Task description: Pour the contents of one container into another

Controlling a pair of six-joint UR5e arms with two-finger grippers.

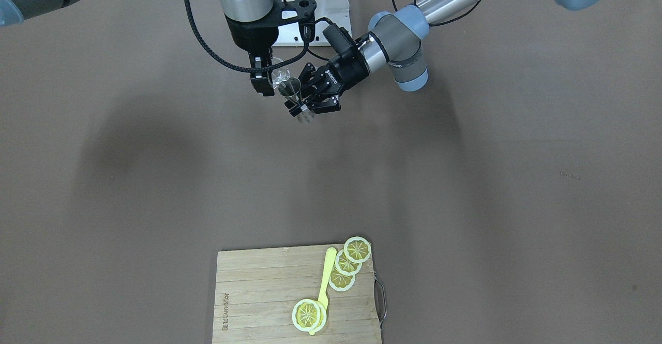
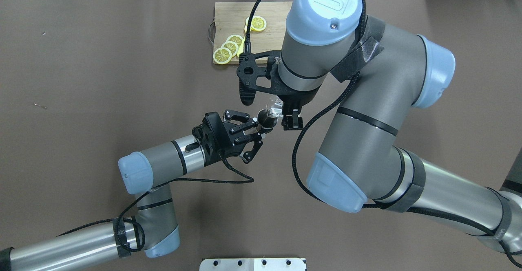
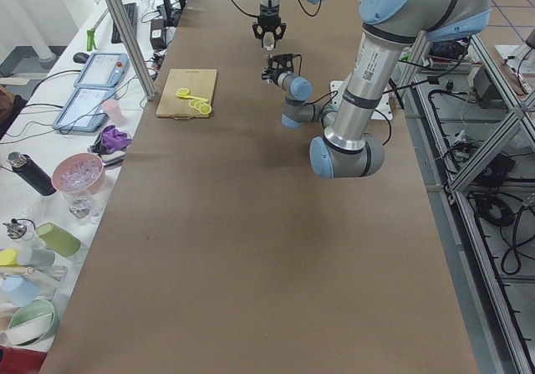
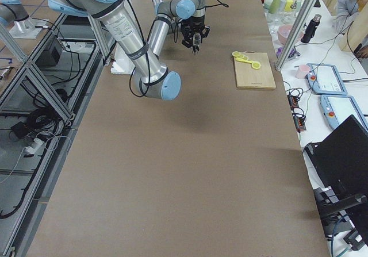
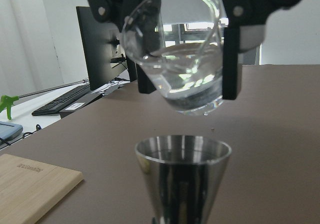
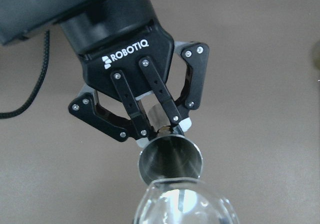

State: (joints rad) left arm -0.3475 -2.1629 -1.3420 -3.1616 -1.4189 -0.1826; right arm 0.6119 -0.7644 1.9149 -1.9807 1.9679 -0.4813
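The left gripper point(image 6: 163, 133) is closed on the narrow waist of the steel jigger point(image 5: 182, 176), with 1 pad on each side. It holds the jigger upright above the table point(image 1: 103, 178) so that the open mouth faces up as the receiving container. The right gripper point(image 5: 186, 78) is closed on the clear glass point(image 5: 170, 38), with 1 finger on each flank. It holds the glass tilted directly above the jigger, near it but not touching, so that liquid leaving the rim should fall inside. The glass mouth is turned toward the left wrist camera, and clear liquid sits pooled in the lower part of the glass, short of the rim. No stream is visible between the 2 containers, so the pour is judged to be at the tilt stage. The cutting board point(image 1: 258, 282), carrying lemon slices point(image 1: 357, 249) and a yellow utensil point(image 1: 327, 277), lies well apart and appears uninvolved. Limits of view:
- The left wrist view cuts off the jigger below its upper cone.
- The jigger interior is dark, so its fill level cannot be determined.
- The overhead view hides part of the glass under the right wrist.
- Both side views show the grippers too small to assess.
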